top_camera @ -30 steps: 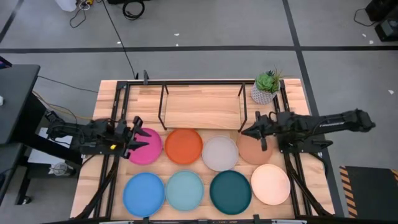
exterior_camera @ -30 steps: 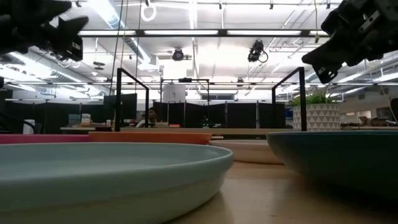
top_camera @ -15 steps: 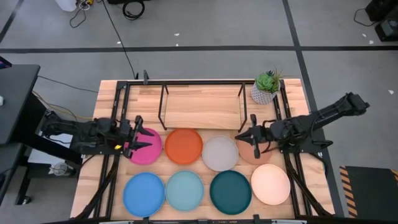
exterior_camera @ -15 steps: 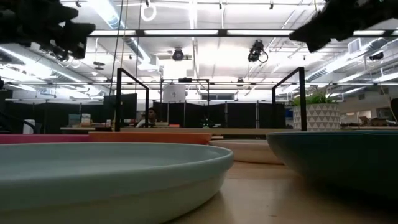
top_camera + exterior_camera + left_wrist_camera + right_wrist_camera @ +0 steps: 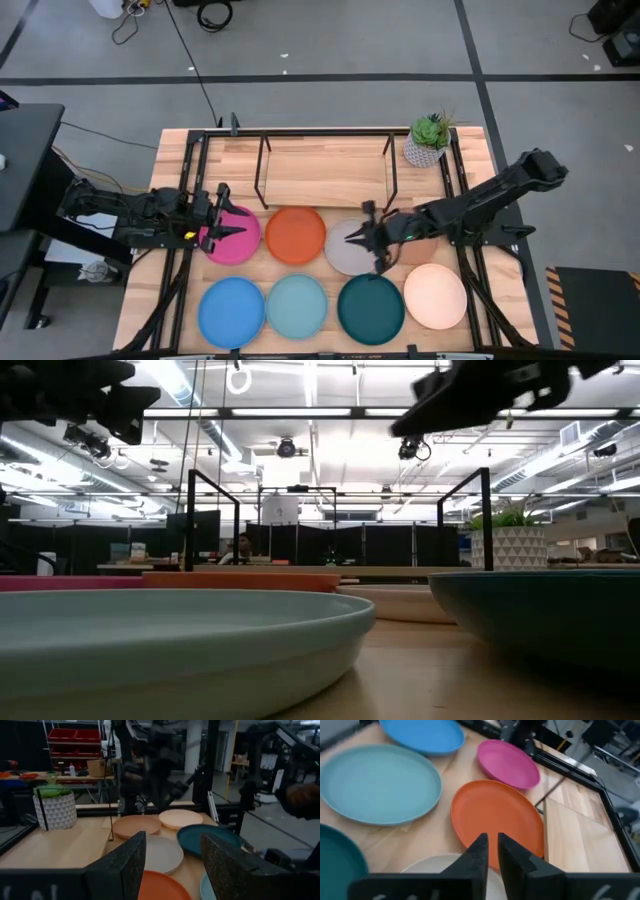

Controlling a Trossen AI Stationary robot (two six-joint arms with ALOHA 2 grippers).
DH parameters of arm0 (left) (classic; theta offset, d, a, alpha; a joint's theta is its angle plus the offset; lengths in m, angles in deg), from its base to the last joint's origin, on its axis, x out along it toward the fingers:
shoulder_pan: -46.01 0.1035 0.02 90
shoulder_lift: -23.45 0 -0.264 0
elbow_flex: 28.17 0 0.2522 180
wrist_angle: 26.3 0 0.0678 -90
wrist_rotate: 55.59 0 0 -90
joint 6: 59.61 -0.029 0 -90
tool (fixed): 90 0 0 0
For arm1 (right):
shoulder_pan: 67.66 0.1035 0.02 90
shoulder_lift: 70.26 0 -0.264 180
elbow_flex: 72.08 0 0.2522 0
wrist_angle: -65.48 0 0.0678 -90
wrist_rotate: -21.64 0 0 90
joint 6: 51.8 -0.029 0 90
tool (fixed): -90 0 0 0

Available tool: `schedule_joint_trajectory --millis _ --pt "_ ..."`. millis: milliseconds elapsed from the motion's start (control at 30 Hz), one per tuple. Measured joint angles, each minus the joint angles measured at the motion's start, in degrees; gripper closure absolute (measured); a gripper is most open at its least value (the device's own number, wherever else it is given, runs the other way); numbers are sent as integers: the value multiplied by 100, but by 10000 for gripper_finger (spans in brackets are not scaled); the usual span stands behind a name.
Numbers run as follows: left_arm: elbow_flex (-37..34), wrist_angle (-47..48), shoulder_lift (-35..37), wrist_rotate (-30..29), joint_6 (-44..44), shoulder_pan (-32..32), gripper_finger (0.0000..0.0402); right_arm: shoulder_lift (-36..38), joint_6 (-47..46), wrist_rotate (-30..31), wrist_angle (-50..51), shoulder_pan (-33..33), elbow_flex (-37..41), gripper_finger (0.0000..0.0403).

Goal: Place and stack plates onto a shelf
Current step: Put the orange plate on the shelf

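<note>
Eight round plates lie flat on the wooden table in two rows. The far row is magenta (image 5: 240,238), orange (image 5: 295,235), light grey (image 5: 345,258) and terracotta (image 5: 412,254). The near row is blue (image 5: 231,312), pale aqua (image 5: 296,306), dark teal (image 5: 370,308) and cream-peach (image 5: 435,296). The black-rod shelf (image 5: 325,172) with its wood board stands behind the far row. My left gripper (image 5: 229,217) hovers open over the magenta plate's left part. My right gripper (image 5: 358,240) hangs above the grey plate with its fingers nearly together (image 5: 493,845), pointing toward the orange plate (image 5: 495,822).
A potted succulent (image 5: 428,140) in a white pot stands at the far right corner beside the shelf. Black rails run along the table's left (image 5: 185,190) and right (image 5: 460,190) sides. In the low view, both grippers hang well above the plates.
My right gripper has swept toward the table's left, from above the terracotta plate to above the light grey plate, with its arm reaching out. No plate has moved.
</note>
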Motion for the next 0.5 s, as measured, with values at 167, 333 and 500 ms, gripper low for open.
schedule_joint_trajectory --millis 167,333,500 --pt "0 -69 0 -7 100 0 209 -1032 556 -287 356 -53 -813 305" --pt "0 -199 0 -127 120 0 209 -1928 964 -423 651 -178 -1540 276" --pt "2 -251 0 -632 204 0 209 -2636 1424 -440 906 -276 -2161 275"
